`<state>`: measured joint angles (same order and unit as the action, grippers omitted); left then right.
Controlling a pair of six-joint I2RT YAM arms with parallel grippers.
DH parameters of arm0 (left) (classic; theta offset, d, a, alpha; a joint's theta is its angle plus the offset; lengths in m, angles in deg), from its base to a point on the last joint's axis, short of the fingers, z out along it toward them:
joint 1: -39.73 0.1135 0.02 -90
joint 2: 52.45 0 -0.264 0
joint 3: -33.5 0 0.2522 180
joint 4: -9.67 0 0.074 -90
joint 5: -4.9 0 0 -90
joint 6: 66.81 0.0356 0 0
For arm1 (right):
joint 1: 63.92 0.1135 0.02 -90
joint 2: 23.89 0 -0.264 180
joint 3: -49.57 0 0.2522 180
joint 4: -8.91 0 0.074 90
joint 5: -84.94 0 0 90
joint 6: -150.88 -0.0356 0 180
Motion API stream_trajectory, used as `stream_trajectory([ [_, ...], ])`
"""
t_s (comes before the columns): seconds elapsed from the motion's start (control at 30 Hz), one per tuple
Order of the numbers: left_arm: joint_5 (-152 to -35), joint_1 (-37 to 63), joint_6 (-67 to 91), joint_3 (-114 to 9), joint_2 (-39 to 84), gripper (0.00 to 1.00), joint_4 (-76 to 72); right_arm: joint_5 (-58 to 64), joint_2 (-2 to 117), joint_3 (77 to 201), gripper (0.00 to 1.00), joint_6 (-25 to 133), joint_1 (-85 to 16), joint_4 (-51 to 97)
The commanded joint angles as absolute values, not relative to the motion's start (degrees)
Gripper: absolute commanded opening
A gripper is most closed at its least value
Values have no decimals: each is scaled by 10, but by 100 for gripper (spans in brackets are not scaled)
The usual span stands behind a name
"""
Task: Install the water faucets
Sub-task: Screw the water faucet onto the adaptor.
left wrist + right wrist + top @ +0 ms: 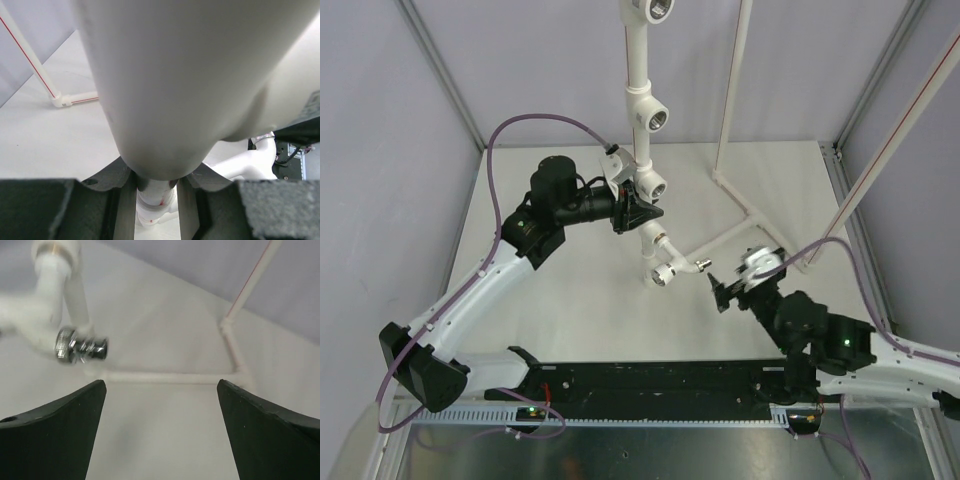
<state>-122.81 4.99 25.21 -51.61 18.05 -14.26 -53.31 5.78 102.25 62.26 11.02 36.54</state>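
A white water faucet [665, 255] with a chrome tip sits at the lower end of the upright white pipe [642, 100], its tip pointing right. My left gripper [638, 210] is shut on that pipe just above the faucet. In the left wrist view the pipe [175, 75] fills the frame and runs down between the dark fingers [122, 210]. My right gripper [725, 290] stands open just right of the faucet's tip, apart from it. In the right wrist view the faucet [45, 305] is at the upper left, and nothing lies between the wide jaws of that gripper [161, 385].
Three tee sockets [655, 117] with metal-threaded holes face right higher up the pipe. A thin white pipe frame [750, 215] with a red line lies on the table at the back right, its uprights rising. A black rail [660, 380] runs along the near edge.
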Motion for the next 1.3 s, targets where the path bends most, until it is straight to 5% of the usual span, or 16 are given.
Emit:
stream_trajectory([
  [0.0, -1260, 39, 197, -513, 198, 6, -210, -570, 78, 1002, 99, 1017, 164, 302],
  [0.33, -1262, 39, 197, -514, 200, 7, -209, -446, 109, 973, 99, 1298, 234, 105],
  [0.7, -1261, 39, 197, -513, 198, 8, -209, -376, 264, 1010, 99, 1304, 204, 34],
  [0.77, -1262, 39, 197, -513, 198, 8, -209, -373, 274, 1016, 89, 1290, 196, 29],
  [0.9, -1259, 39, 198, -512, 195, 8, -210, -399, 282, 1021, 38, 1225, 181, -4],
  [1.0, -1260, 39, 198, -513, 196, 8, -209, -429, 284, 1020, 9, 1169, 176, 0],
  [1.17, -1261, 39, 198, -513, 196, 8, -209, -492, 273, 1012, 0, 969, 167, -31],
  [1.27, -1259, 39, 198, -513, 196, 8, -209, -504, 238, 1012, 0, 698, 153, -2],
])
